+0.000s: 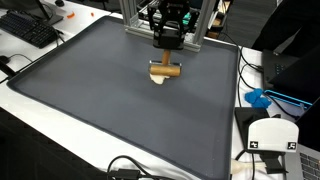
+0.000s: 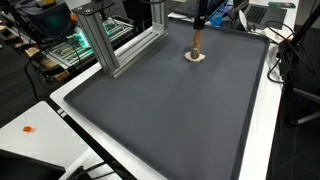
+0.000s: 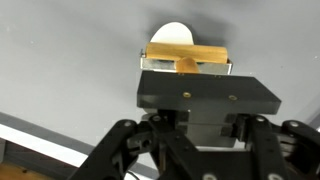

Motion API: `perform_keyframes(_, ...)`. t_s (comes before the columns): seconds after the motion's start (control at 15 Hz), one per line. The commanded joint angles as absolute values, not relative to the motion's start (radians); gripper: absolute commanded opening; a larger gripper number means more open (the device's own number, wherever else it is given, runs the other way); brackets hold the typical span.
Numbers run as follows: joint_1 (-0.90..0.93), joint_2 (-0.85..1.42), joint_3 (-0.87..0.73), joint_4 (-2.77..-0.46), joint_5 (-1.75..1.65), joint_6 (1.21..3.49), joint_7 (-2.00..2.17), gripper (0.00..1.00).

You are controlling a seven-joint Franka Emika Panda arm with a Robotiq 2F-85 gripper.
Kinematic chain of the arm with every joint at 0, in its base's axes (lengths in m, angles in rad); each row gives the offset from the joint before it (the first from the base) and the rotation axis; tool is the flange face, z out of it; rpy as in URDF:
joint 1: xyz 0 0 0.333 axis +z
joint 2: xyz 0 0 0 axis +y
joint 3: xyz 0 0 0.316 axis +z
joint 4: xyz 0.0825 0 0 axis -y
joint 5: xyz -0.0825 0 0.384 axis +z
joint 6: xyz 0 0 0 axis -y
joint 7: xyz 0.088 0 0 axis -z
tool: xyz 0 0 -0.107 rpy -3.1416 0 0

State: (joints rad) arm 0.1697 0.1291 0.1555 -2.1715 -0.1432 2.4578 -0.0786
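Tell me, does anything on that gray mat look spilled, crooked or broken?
Nothing stands out. The tool is shut on a wooden piece over a small white disc on the mat. No spill or damage shows.

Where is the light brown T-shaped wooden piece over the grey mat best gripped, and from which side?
By its upright stem, from straight above. The light brown T-shaped wooden piece has its cross bar level at the bottom, by the white round disc, and its stem pointing up, so a grip on the stem seems surest. The hand is shut on it this way.
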Motion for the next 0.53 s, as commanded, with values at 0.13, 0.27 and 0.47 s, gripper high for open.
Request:
perform_keyframes(0.13, 0.163, 0.162, 0.157, -2.166, -0.131, 2.510, -0.119, 0.35)
perform_keyframes(0.27, 0.164, 0.167, 0.159, -2.174, -0.130, 2.532, -0.122, 0.35)
perform_keyframes(0.47, 0.165, 0.170, 0.160, -2.186, -0.129, 2.561, -0.118, 0.35)
